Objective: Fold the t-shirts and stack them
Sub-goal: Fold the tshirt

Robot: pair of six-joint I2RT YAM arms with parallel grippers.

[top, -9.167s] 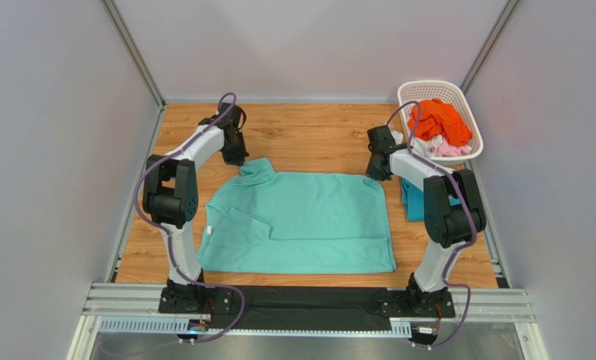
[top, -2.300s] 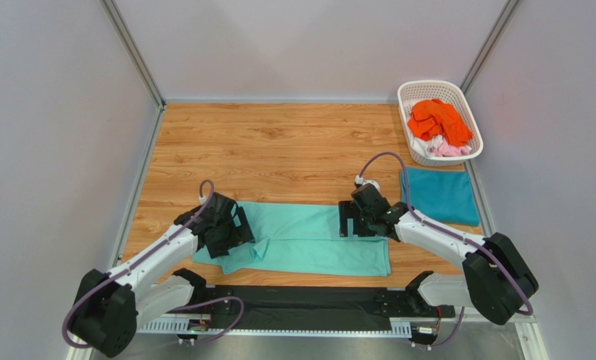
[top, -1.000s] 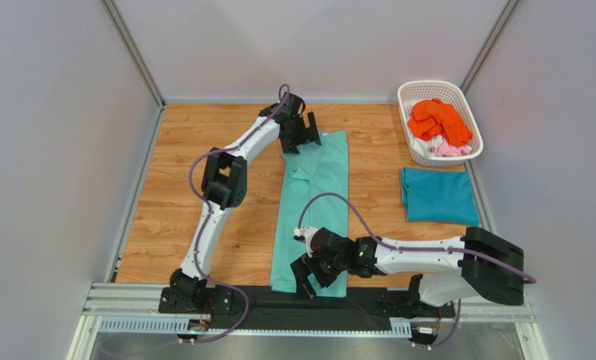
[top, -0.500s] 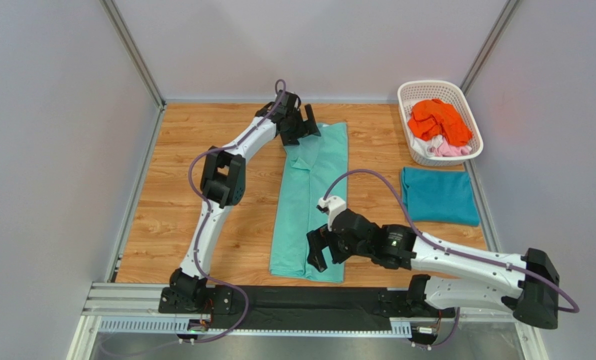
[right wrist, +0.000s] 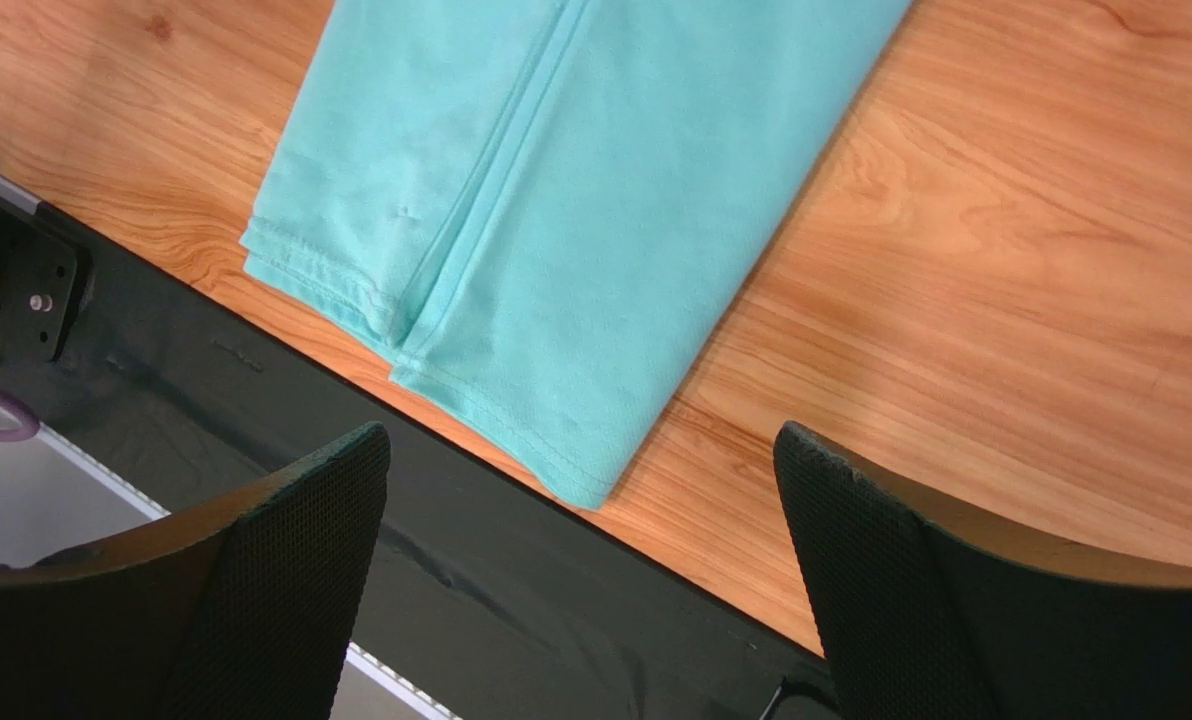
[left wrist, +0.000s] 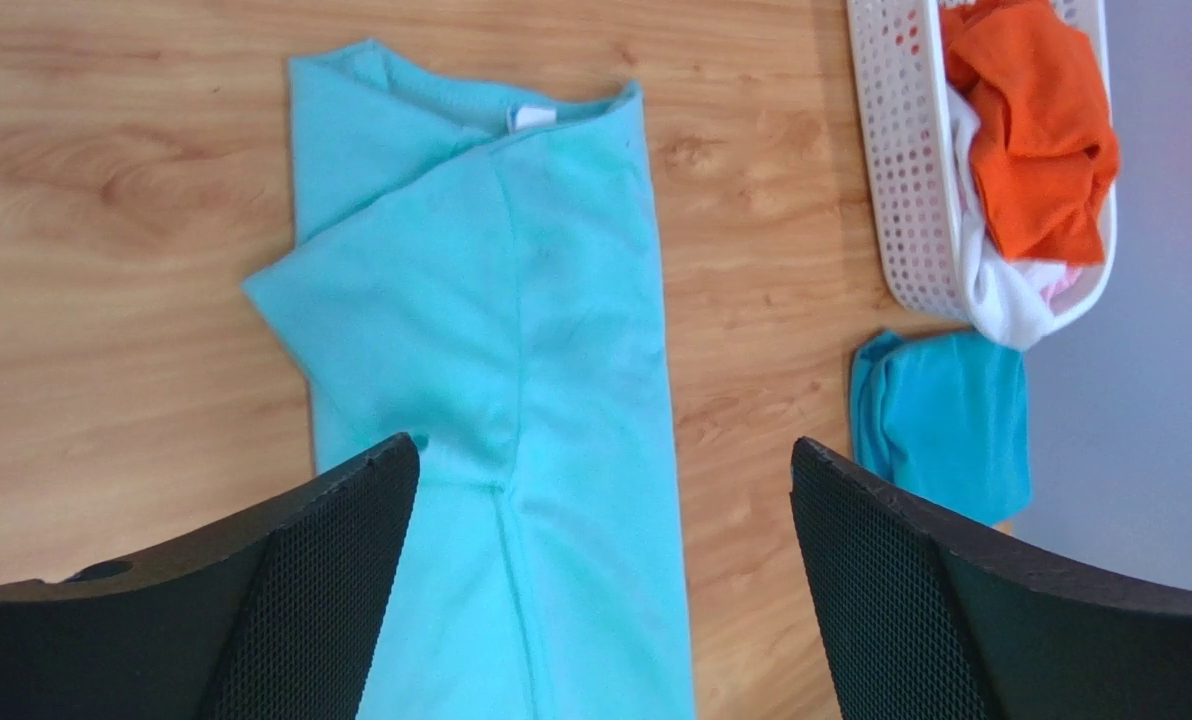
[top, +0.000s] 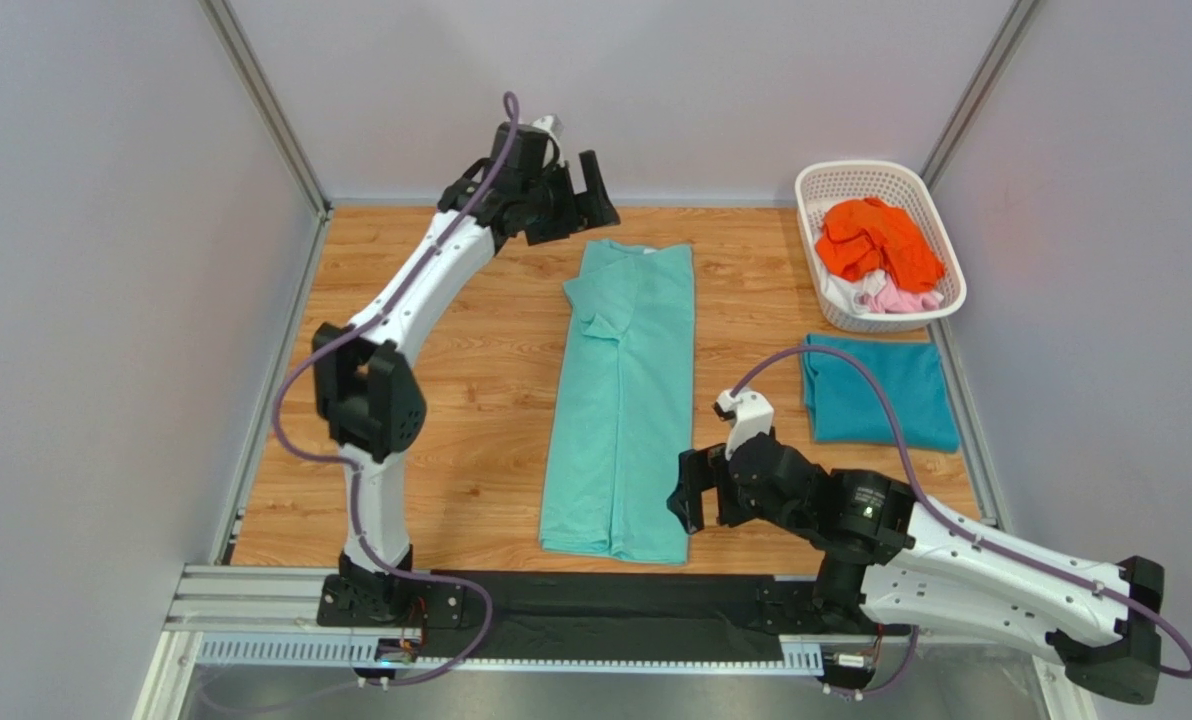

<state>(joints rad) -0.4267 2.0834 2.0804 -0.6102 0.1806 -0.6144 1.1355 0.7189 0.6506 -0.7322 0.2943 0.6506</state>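
My left gripper hovers with jaws apart past the folded mint t-shirt's collar; my right gripper, jaws apart, hangs beside its hem.

I can read no writing anywhere. The only label I see is a small white tag inside the collar of the mint green t-shirt, too small to read.

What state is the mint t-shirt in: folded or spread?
Partly folded: the mint t-shirt lies as a long narrow strip, sides turned in.
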